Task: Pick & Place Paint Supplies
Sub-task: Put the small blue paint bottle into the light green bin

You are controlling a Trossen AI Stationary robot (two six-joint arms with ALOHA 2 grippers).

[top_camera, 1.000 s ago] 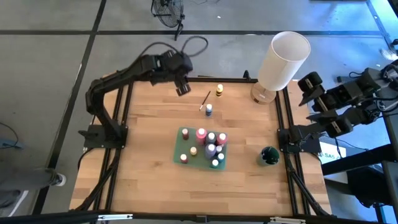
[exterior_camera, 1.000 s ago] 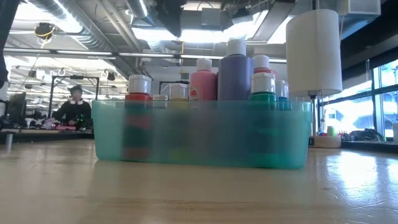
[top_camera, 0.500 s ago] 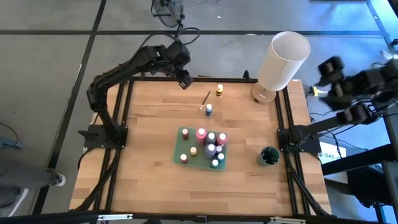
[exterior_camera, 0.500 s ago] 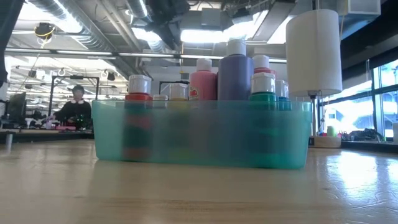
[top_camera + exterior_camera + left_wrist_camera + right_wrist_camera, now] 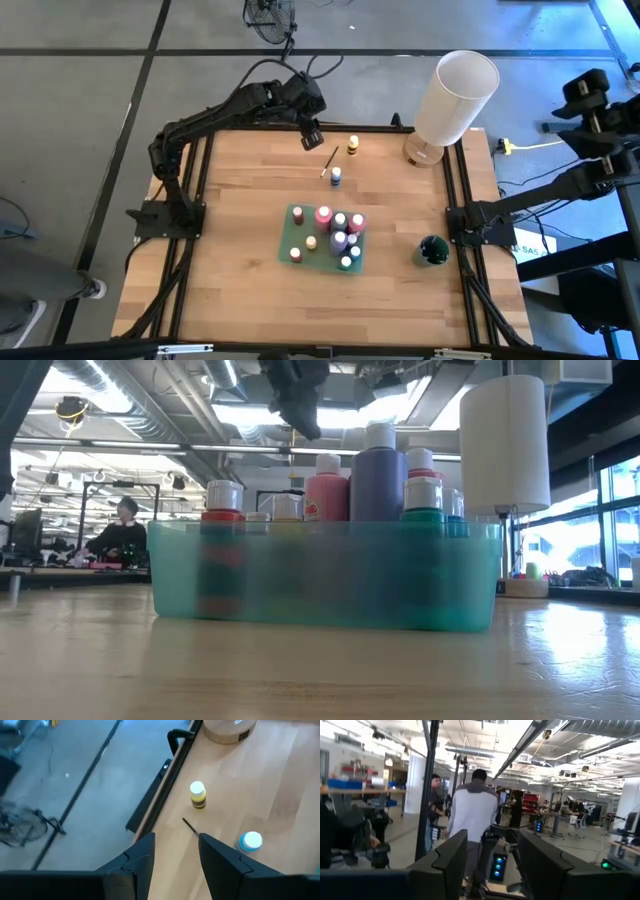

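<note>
In the middle of the high view, a green tray sits on the wooden table, full of little paint bottles. Farther up lie a blue bottle, a thin brush and a yellow bottle. Just left of them, the left gripper hangs with fingers apart, holding nothing. At the far right, off the table, the right gripper is also spread and empty.

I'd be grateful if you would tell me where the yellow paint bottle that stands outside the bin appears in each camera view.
High view: yellow bottle near the table's far edge, beside the brush.
Low view: not visible.
Left wrist view: mid-frame, beyond the open left gripper.
Right wrist view: not in it.
Shared landmark: blue bottle.
</note>
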